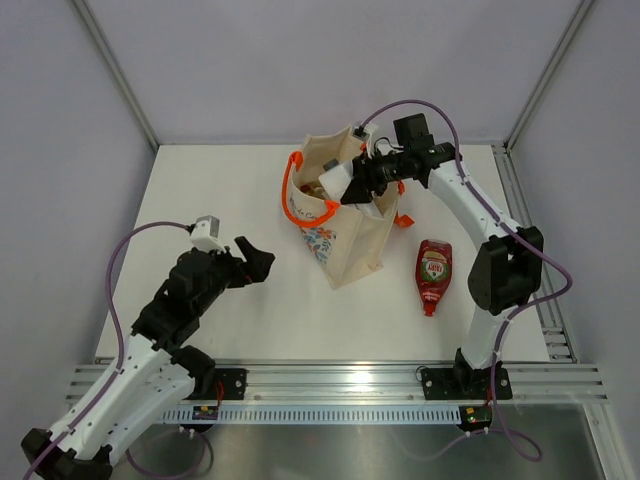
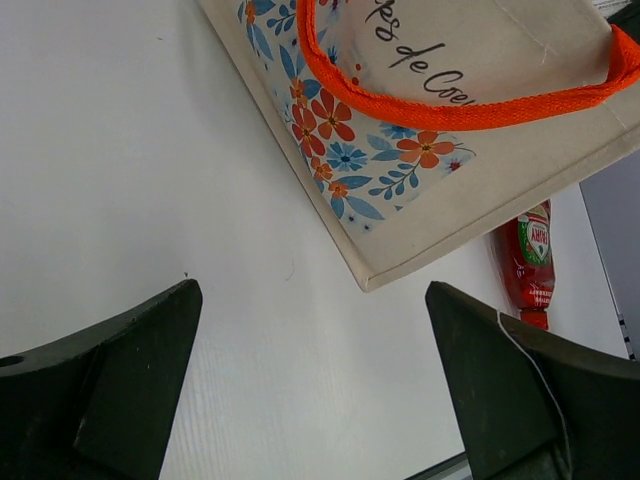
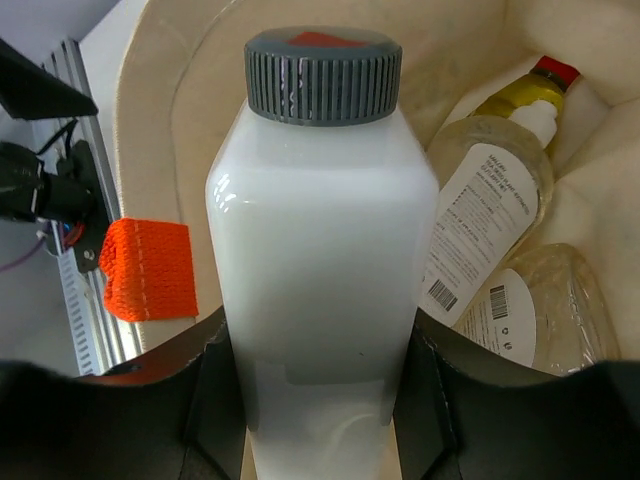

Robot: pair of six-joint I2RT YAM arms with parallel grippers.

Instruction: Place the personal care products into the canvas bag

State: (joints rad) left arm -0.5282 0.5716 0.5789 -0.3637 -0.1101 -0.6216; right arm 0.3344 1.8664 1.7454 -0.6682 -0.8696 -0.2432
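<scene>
Where the white bottle [image 3: 320, 260] is held: above the open mouth of the bag [image 1: 352, 245], cap end pointed up and base down toward the inside, so that it can be dropped in, it is judged.
Right gripper [image 3: 320, 410]: closed on the white bottle's lower body, one finger pressed to each side; the base is thereby left free to enter first.
Left gripper [image 2: 310, 390]: spread wide, nothing held; it is kept raised over the table [image 1: 200, 190], near the bag's printed side but apart from it, probably parked out of the way.
Bag: stood upright toward the back of the table, mouth gaping, orange handle [image 1: 292, 205] hung outward so the opening is not barred.
Inside the bag: a yellow bottle [image 3: 525, 95] and clear labelled bottles [image 3: 480, 220] are seen lying against the far wall; a green one cannot be made out.
Red bottle [image 1: 434, 275]: laid flat just right of the bag, cap toward the arms; not yet packed.
Table: plain white, matt.
Room: pale grey panels [image 1: 300, 70] framed by aluminium posts [image 1: 115, 70]; a slotted rail [image 1: 340, 380] is bolted along the near edge.
</scene>
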